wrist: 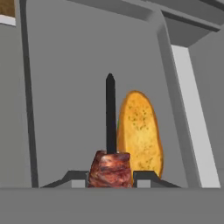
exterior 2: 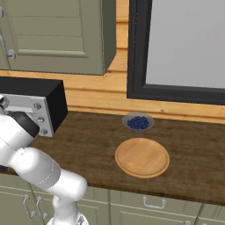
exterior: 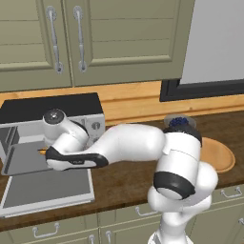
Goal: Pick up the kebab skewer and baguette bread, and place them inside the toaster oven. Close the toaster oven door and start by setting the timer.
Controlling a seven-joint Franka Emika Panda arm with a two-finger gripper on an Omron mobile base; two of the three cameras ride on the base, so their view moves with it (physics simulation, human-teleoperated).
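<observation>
My own arm hides most of the oven mouth; the skewer runs off the hand view's bottom.

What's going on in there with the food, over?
Gripper shut on kebab skewer, reaching into toaster oven. Baguette bread already inside, beside the skewer. Toaster oven door down, open. Nothing blocking.
</observation>
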